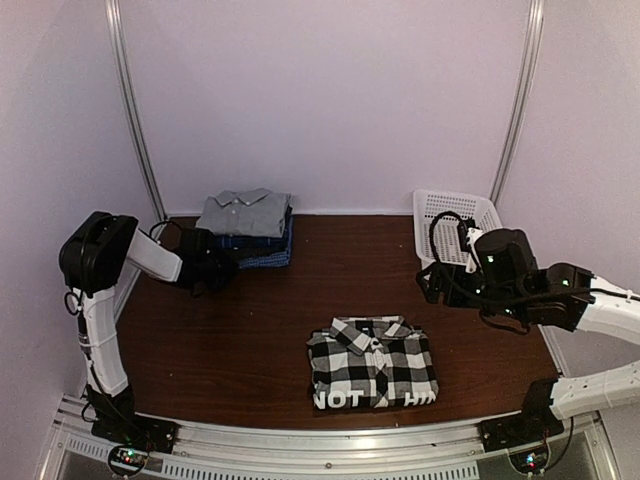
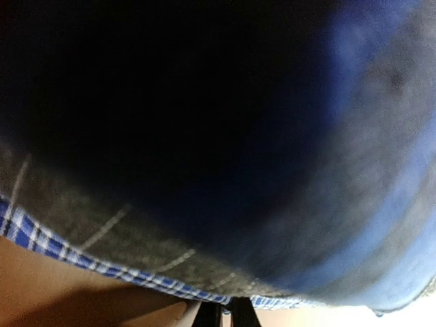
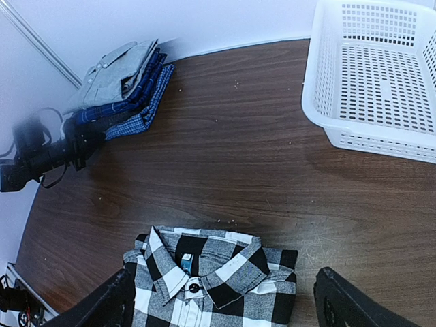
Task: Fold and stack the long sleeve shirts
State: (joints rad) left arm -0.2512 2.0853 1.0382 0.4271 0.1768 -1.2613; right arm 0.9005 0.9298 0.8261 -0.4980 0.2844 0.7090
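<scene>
Top external view: the folded checked shirt lies well to the near-right of the stack. The right claw hangs spread wide near the shirt. The left claw is at the stack's near-left edge, and it is pinched shut. Best to lift the shirt level from both sides so its folds hold.

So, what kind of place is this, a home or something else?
Probably a robot test booth, not a home: plain pale walls close around one dark table, two robot arms are fixed to a metal rail at its near edge, and folded shirts and a basket lie on it.
</scene>
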